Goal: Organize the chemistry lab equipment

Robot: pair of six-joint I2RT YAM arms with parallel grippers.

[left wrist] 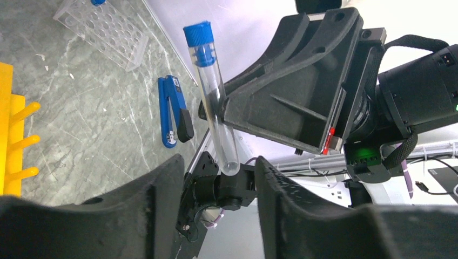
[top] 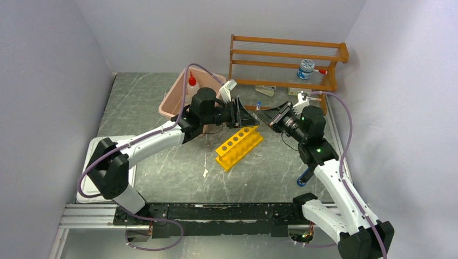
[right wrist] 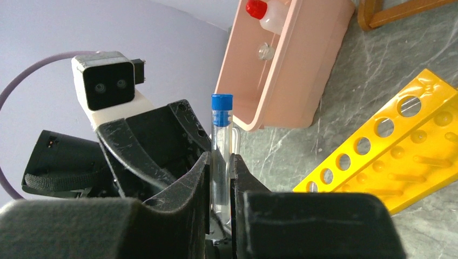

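**Ana:** What lay nearest the arms' bases?

**Ben:** The white tray at the left. The yellow plastic rack with a row of round holes (top: 239,147) sat at a slant on the grey marbled tabletop (top: 162,167), just in front of both hands. I saw no tube standing in it.

**Ana:** And just beyond the rack?

**Ben:** The right hand (right wrist: 220,162) was pressed together on the clear test tube with a blue cap (right wrist: 221,127), pinching it about its middle. The cap stuck out past the fingers on one side and the rounded end on the other. The left hand (left wrist: 220,172) faced it with its fingers spread wider than the tube. The rounded end sat in that gap, and I could not tell whether either finger touched it.

**Ana:** Which step was that?

**Ben:** A hand-over in mid-air, by my reading, with the tube bound for the yellow rack. Nothing had been racked yet.

**Ana:** What did the next move call for?

**Ben:** The left fingers needed to close squarely on the free end before the right hand let go. After that the tube wanted turning rounded end down and lining up over a hole.

**Ana:** And farther back?

**Ben:** The pink plastic tub (top: 175,100) held the red-capped white squeeze bottle (top: 192,83). The wooden shelf rack (top: 286,54) stood by the rear wall.
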